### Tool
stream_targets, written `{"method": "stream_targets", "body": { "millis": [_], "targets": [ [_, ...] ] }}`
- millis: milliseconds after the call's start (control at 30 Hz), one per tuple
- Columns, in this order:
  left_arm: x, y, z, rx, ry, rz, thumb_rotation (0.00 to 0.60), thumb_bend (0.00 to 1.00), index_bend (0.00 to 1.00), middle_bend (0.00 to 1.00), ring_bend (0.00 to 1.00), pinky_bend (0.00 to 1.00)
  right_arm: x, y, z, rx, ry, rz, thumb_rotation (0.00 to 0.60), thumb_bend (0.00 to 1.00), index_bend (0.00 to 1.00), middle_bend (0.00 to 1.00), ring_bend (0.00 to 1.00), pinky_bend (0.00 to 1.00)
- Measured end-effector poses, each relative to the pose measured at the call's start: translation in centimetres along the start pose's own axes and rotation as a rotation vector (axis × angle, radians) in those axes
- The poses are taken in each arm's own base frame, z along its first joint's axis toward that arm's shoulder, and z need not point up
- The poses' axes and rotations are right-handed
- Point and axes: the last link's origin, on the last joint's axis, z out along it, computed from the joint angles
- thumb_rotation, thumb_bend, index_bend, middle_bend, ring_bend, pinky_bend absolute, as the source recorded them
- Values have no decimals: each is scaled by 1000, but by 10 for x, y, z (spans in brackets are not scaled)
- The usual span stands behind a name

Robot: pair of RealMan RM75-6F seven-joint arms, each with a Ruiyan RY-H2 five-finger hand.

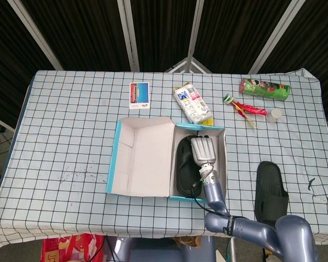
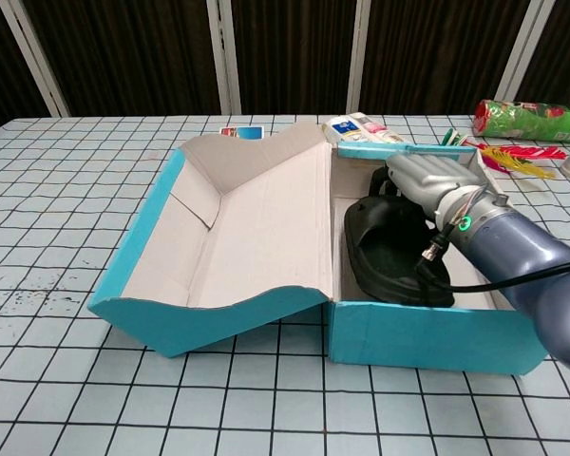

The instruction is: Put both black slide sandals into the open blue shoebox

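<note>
The open blue shoebox (image 1: 116, 158) stands mid-table, its lid folded out to the left. One black slide sandal (image 1: 186, 166) lies flat inside the box's right half, also seen in the chest view (image 2: 389, 252). My right hand (image 1: 201, 148) is down inside the box, fingers curled over the sandal's far end and strap (image 2: 427, 176). The second black sandal (image 1: 271, 191) lies on the tablecloth to the right of the box, sole down, apart from the hand. My left hand shows in neither view.
Behind the box lie a snack packet (image 1: 193, 102) and a small picture card (image 1: 139, 93). At the back right are a green tube (image 1: 264, 88), a red-wrapped item (image 1: 243, 107) and a small white cup (image 1: 274, 115). The table's front edge runs close below the second sandal.
</note>
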Motion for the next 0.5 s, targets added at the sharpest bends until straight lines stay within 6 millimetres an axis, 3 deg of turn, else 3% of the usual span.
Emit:
{"method": "stream_targets", "body": {
  "millis": [500],
  "targets": [
    [0,0,-1,0,-1,-1,600,373,55,0,0,131,-2,-6,-3,31,-15,-41,600,638,645,516,507,320]
  ]
}}
